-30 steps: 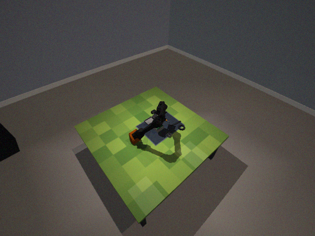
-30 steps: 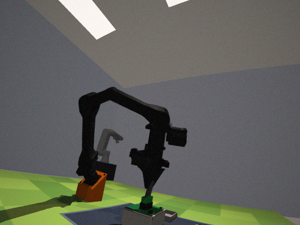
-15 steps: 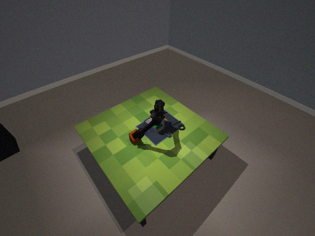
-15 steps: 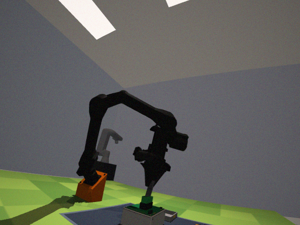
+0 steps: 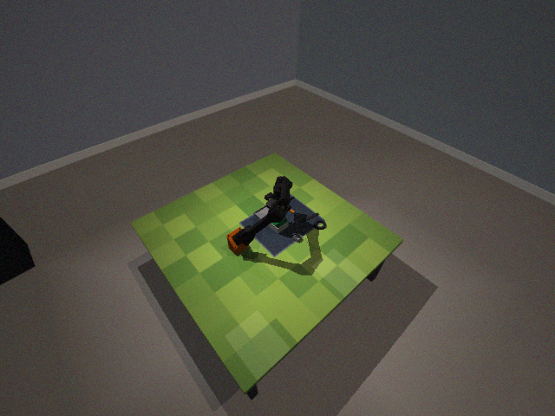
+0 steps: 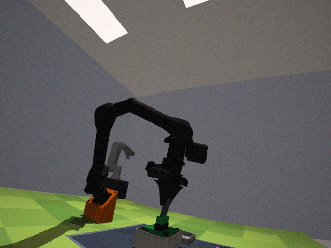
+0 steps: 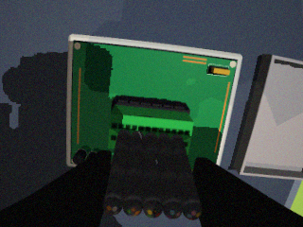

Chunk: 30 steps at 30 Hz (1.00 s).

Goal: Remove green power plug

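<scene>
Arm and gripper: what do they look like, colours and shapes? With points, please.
The arm point(image 6: 147, 110) point(image 5: 259, 227) is matte black, with chunky rounded joints and slimmer links, on an orange, sloped-top base point(image 6: 106, 211) point(image 5: 231, 242). The gripper point(image 6: 165, 213) point(image 7: 153, 165) is black too, its fingers tapering downward.
</scene>
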Available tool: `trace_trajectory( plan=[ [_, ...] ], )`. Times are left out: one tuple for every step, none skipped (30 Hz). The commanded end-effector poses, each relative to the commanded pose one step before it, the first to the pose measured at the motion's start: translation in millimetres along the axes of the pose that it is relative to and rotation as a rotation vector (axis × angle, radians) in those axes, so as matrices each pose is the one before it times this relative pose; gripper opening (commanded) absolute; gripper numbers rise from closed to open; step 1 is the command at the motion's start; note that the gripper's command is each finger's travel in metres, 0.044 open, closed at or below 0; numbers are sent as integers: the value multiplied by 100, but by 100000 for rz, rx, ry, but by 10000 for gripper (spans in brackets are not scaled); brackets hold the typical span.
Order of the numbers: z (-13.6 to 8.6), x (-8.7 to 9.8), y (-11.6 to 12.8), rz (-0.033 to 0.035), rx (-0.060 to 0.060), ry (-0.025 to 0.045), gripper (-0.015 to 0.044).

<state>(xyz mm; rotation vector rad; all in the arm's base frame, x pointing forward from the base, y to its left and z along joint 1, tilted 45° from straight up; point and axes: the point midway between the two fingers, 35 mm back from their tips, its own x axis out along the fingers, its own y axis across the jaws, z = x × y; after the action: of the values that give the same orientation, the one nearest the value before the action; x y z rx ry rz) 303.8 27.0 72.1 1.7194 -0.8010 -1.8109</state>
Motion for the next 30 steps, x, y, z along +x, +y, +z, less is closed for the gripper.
trace_trajectory(
  plan=[
    [-10, -2273, 105, -3185, -388, 4476, 0],
    [0, 0, 0, 0, 0, 0, 0],
    [6, 664, 6, 24, 11, 8, 0],
    [-6, 306, 0, 3, 3, 6, 0],
    [0, 304, 2, 8, 4, 4, 0],
    [0, 304, 2, 8, 4, 4, 0],
    [0, 304, 2, 8, 4, 4, 0],
    [0, 304, 2, 9, 4, 4, 0],
    [0, 304, 2, 9, 4, 4, 0],
    [0, 304, 2, 9, 4, 4, 0],
    [-1, 186, 1, 4, 2, 3, 0],
    [0, 0, 0, 0, 0, 0, 26],
    [0, 0, 0, 0, 0, 0, 53],
    [0, 0, 0, 0, 0, 0, 79],
    [0, 0, 0, 0, 0, 0, 105],
    [0, 0, 0, 0, 0, 0, 131],
    [0, 0, 0, 0, 0, 0, 157],
    [0, 0, 0, 0, 0, 0, 184],
    [0, 0, 0, 0, 0, 0, 210],
    [0, 0, 0, 0, 0, 0, 236],
    [0, 0, 0, 0, 0, 0, 250],
    [0, 0, 0, 0, 0, 0, 250],
    [0, 0, 0, 0, 0, 0, 250],
    [0, 0, 0, 0, 0, 0, 250],
    [0, 0, 0, 0, 0, 0, 250],
    [0, 0, 0, 0, 0, 0, 250],
    [0, 167, 1, 5, 2, 2, 250],
    [0, 167, 1, 5, 2, 2, 250],
    [0, 167, 1, 5, 2, 2, 250],
    [0, 167, 1, 5, 2, 2, 250]
  ],
)
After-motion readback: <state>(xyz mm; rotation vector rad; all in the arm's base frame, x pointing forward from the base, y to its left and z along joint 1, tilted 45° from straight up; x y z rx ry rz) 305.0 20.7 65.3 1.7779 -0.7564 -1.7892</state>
